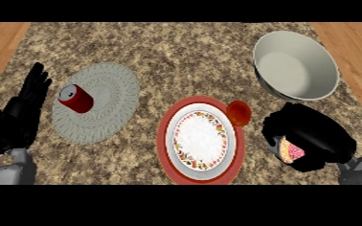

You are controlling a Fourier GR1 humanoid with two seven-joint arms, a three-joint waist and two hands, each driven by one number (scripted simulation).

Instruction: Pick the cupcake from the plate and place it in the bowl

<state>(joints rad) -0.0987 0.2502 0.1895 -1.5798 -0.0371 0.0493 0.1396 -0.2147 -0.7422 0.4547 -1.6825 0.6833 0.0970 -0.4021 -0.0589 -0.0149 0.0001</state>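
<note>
**Cupcake off plate, in right hand**

Cupcake (290, 150) sits wrapped in right hand's (311, 136) curled fingers, only its pink and yellow side showing, just right of the plate (170, 124). Bowl (295, 66) stands just beyond the hand; lift-and-carry seems underway. Small red thing (239, 112) touches plate's rim. Left hand (25, 107) rests open at left edge, beside red can (76, 98) on woven mat (113, 84).

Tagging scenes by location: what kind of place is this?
Likely a kitchen counter: a speckled granite-look countertop holds tableware, namely a patterned plate, a grey bowl, and a red can on a woven placemat.
</note>
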